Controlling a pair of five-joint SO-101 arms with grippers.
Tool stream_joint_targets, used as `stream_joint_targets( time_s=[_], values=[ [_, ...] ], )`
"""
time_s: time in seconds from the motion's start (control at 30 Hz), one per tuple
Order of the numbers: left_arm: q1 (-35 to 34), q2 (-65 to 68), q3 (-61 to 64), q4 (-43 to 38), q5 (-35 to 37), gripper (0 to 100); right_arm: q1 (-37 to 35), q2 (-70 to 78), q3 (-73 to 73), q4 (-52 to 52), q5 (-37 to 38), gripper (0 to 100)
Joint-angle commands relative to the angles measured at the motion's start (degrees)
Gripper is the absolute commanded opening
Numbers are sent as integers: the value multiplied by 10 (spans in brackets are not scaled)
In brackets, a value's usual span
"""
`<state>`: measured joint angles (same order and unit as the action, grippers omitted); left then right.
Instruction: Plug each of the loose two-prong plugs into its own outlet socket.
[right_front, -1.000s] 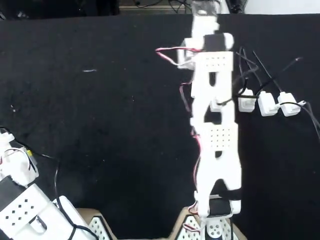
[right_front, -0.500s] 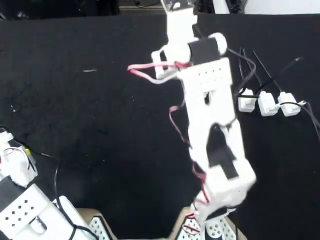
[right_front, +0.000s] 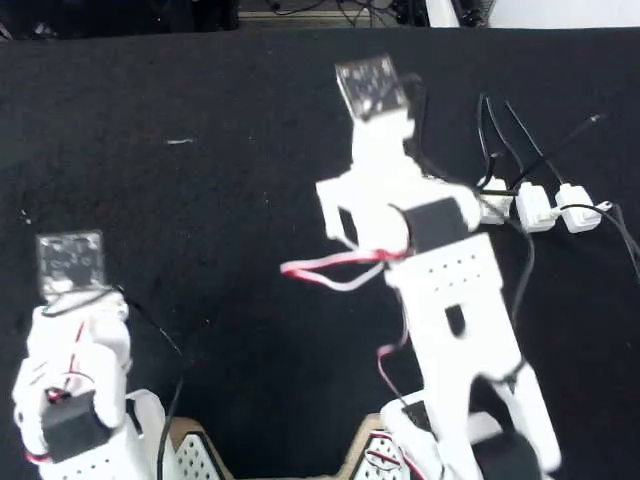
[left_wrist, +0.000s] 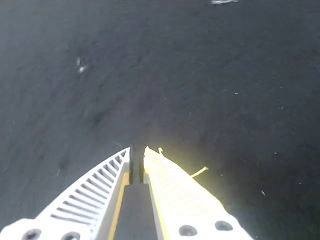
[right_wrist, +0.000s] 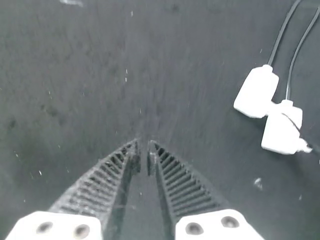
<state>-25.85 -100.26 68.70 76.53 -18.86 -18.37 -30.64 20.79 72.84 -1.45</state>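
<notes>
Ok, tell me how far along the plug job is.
Done: three white plug bodies lie in a row on the right of the table; whether they are seated in sockets I cannot tell. In hand: nothing; the left hand and right hand are both shut and empty above the table. Left: probably confirming each is seated, and plugging any that is not.

The white plastic left arm (right_front: 72, 370) is seen folded low at the left, and the left gripper (left_wrist: 137, 150), one finger ribbed white and the other yellow, is held closed. The white right arm (right_front: 450, 290) is stretched forward, and the black ribbed right gripper (right_wrist: 142, 146) is closed to a slit.
</notes>
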Motion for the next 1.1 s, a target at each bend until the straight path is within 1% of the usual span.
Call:
stream_joint_targets(
  time_s=[0.0,0.13,0.23,0.3,0.43,0.53,0.77,0.87,0.9,0.97,1.07],
  values=[
    [16,-40,28,-3,-10,62,7,-105,118,-47,1,11],
    [22,-10,36,-6,-11,62,28,-167,212,-73,1,11],
    [34,-9,63,-46,-12,62,47,-207,280,-105,3,11],
    [67,-9,92,-73,-12,62,54,-231,323,-128,2,11],
    [163,-10,169,-103,-10,62,52,-282,391,-138,1,11],
    [194,-10,203,-101,-9,62,55,-327,439,-135,1,11],
    [196,-4,290,-97,-8,62,55,-456,571,-138,1,11],
    [193,-9,287,-47,-11,62,55,-531,607,-136,1,11],
    [189,-9,287,-55,-12,61,54,-558,622,-135,1,11],
    [167,-7,287,-67,-10,60,54,-612,660,-135,1,11],
    [135,-9,287,-48,-12,61,55,-698,724,-116,1,12]
  ],
)
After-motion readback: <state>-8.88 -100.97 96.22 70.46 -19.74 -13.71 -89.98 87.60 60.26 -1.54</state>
